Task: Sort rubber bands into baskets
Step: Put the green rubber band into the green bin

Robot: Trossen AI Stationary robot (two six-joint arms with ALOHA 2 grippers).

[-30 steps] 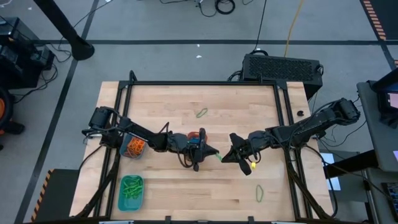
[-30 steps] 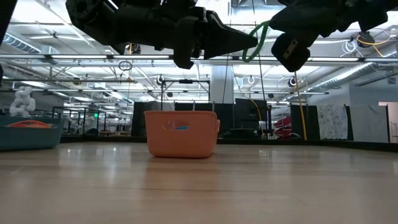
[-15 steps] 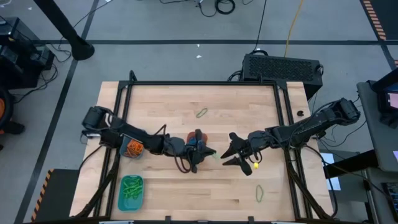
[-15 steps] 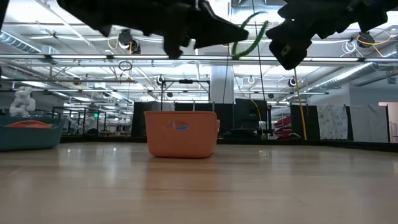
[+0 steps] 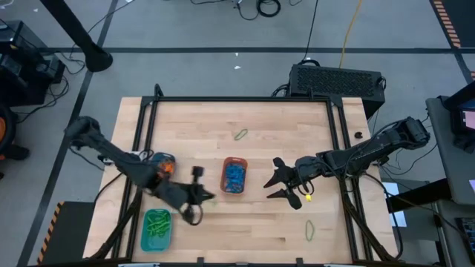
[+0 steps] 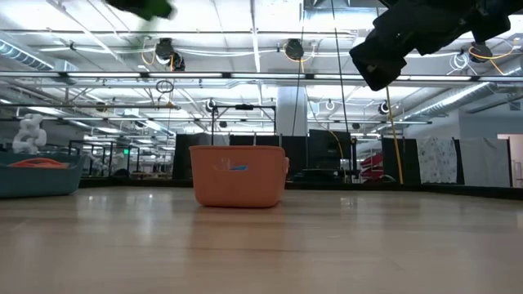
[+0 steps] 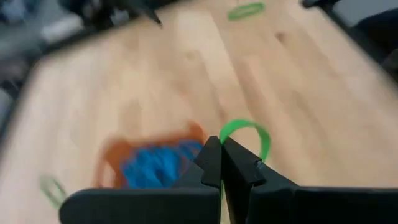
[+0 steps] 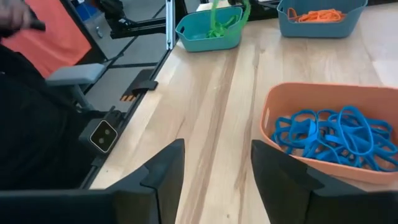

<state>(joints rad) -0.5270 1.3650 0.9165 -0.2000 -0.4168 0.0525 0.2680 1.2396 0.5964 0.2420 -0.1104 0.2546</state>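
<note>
One green rubber band point(image 7: 244, 132) is pinched in the left gripper point(image 7: 222, 163), which hangs near the teal basket point(image 5: 156, 229) of green bands: the carry-to-basket step. Next it likely needs centring over that basket before letting go, while the right gripper point(image 5: 279, 180), fingers spread, waits beside the orange basket point(image 5: 234, 176).

This is a large robotics lab or industrial workshop hall. The low view looks across the wooden desk point(image 6: 261, 245) into an open hall with exposed ceiling trusses point(image 6: 245, 77), strip lights and hanging cables. From above, a grey concrete floor point(image 5: 185, 30) carries loose cables, a black electronics box point(image 5: 338, 80) and hazard-striped tape point(image 5: 444, 15) around the metal-framed desk.
</note>
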